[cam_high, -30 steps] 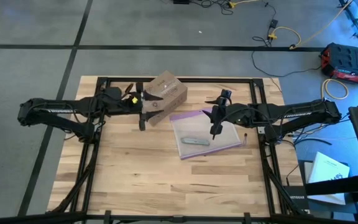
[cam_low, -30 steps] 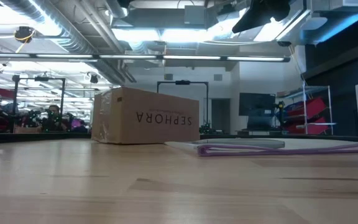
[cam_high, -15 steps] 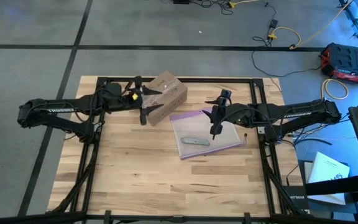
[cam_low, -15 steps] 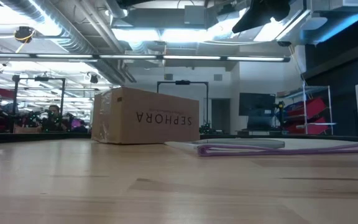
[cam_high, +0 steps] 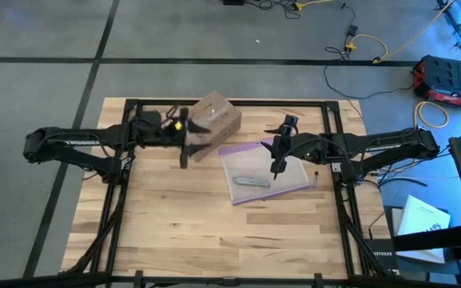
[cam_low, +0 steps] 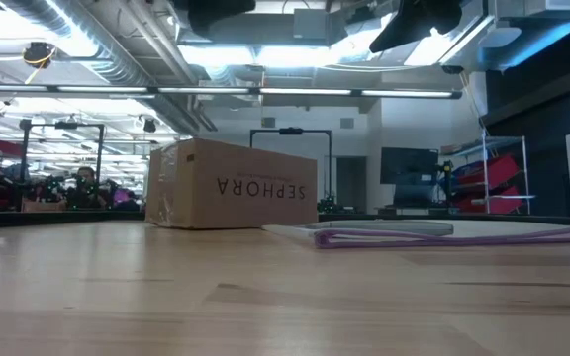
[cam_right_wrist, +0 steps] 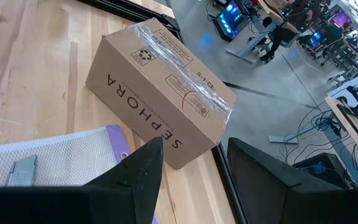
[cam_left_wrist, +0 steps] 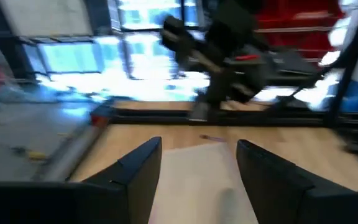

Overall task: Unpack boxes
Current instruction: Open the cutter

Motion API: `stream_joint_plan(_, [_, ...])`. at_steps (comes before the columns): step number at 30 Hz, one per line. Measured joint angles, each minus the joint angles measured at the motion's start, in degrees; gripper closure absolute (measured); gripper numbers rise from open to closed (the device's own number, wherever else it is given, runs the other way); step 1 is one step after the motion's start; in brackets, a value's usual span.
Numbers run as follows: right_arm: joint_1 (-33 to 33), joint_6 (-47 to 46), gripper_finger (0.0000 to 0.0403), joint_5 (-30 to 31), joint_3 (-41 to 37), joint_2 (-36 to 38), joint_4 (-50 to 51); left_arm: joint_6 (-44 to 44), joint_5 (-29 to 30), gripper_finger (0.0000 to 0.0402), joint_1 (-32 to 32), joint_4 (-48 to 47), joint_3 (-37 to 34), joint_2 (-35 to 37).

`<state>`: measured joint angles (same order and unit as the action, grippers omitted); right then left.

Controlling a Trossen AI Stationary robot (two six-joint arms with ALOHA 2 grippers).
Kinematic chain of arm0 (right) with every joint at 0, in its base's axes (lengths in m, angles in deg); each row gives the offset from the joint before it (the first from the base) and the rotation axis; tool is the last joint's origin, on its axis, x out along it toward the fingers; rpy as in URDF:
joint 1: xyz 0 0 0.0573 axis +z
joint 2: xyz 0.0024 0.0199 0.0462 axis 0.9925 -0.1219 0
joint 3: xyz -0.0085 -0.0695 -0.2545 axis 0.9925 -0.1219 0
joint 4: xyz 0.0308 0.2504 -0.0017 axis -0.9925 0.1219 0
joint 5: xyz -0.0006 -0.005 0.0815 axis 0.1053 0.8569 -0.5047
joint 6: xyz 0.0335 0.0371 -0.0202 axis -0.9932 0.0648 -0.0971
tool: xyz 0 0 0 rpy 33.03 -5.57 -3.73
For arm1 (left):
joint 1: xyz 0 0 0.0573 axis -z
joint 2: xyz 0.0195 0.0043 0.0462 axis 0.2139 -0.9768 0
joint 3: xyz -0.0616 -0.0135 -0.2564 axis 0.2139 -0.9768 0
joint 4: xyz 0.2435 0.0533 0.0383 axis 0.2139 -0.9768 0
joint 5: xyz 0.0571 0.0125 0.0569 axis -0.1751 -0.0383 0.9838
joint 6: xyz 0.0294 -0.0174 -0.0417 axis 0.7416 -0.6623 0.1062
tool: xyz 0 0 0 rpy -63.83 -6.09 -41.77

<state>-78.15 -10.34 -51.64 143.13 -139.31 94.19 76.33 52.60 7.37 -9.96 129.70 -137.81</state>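
One brown cardboard box (cam_high: 214, 120) rests flat on its bottom at the table's far middle. Clear tape crosses its top and "SEPHORA" is printed on one side (cam_right_wrist: 143, 115). My left gripper (cam_high: 188, 141) hovers open just off the box's left side, well above the table; its dark underside (cam_low: 216, 10) shows high over the box (cam_low: 231, 185). In its wrist view a pale blurred surface (cam_left_wrist: 197, 180) lies between the fingers. My right gripper (cam_high: 278, 160) hangs open over a clear bag, to the right of the box.
A clear plastic bag with a purple zip edge (cam_high: 264, 170) lies flat right of the box, with a small grey tool (cam_high: 250, 182) on it. A black metal frame (cam_high: 230, 102) runs along the table's far edge. Bare wood (cam_high: 214, 232) fills the near half.
My left gripper has sunk a little toward the box and rolled about its own axis; its dark underside has come into the top of the low view. The box, the bag and my right gripper have kept still.
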Motion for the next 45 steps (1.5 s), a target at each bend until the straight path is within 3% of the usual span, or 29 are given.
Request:
stream_joint_plan(5, [0.0,2.3,0.0233,0.0,0.0,0.0,-0.1,0.7,2.0,0.0271,5.8,1.8,-0.3,-4.5])
stream_joint_plan(9, [0.0,2.3,0.0233,-0.3,0.0,0.0,0.0,-1.1,2.7,0.0282,9.9,3.1,-0.3,-12.9])
stream_joint_plan(13, [0.0,2.3,0.0233,-0.6,0.0,0.0,0.1,-3.2,6.9,0.0264,11.6,12.6,-0.3,-20.9])
stream_joint_plan(18, [0.0,2.2,0.0233,-1.6,0.0,0.0,0.2,-7.1,8.8,0.0210,11.7,24.1,1.3,-30.4])
stream_joint_plan(24, [0.0,2.0,0.0233,-5.9,0.0,0.0,-0.8,-7.9,8.8,0.0137,11.7,17.1,10.9,-38.6])
stream_joint_plan(29, [0.0,-0.8,0.0233,-12.2,0.0,-0.2,-2.9,-7.2,13.2,0.0117,10.7,6.3,17.8,-44.3])
stream_joint_plan(35, [0.0,-15.0,0.0233,-15.8,0.0,-0.2,-2.5,-10.2,14.0,0.0116,9.3,5.5,15.0,-47.0])
stream_joint_plan(39, [0.0,-23.6,0.0233,-23.8,0.0,-0.3,1.8,-11.1,13.4,0.0116,9.2,5.9,12.4,-47.0])
stream_joint_plan(45, [0.0,-28.8,0.0233,-26.6,-5.0,-0.6,5.2,-6.6,10.2,0.0116,8.9,6.1,11.1,-47.0])
